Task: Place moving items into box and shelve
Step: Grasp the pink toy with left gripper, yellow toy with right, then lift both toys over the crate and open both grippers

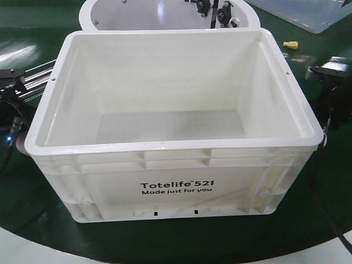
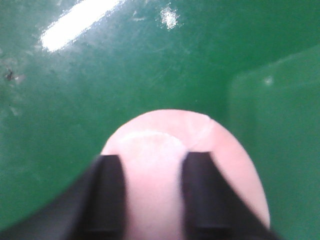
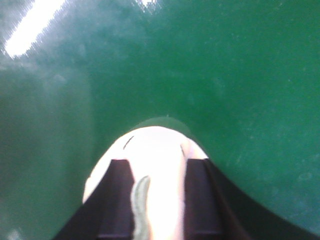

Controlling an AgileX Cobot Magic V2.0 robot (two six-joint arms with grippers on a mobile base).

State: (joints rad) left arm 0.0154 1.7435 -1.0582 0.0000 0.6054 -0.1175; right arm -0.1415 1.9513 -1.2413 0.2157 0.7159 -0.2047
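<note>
The white box point(image 1: 170, 181), printed "Totelife 521", stands open in the middle of the green table with nothing inside. In the left wrist view my left gripper point(image 2: 154, 162) is shut on the pinkish-brown ball point(image 2: 165, 130), which bulges past the right finger just above the table. In the right wrist view my right gripper point(image 3: 159, 167) is shut on the pale egg shape point(image 3: 155, 142), whose green stripe shows between the fingers. From the front, the left arm point(image 1: 16, 91) and right arm point(image 1: 333, 77) sit low on either side of the box. Both items are mostly hidden in that view.
A round white base plate stands right behind the box. A small yellow piece point(image 1: 290, 44) lies at the back right, near a pale blue sheet point(image 1: 313, 14). The green table's curved front edge point(image 1: 176, 250) runs close below the box.
</note>
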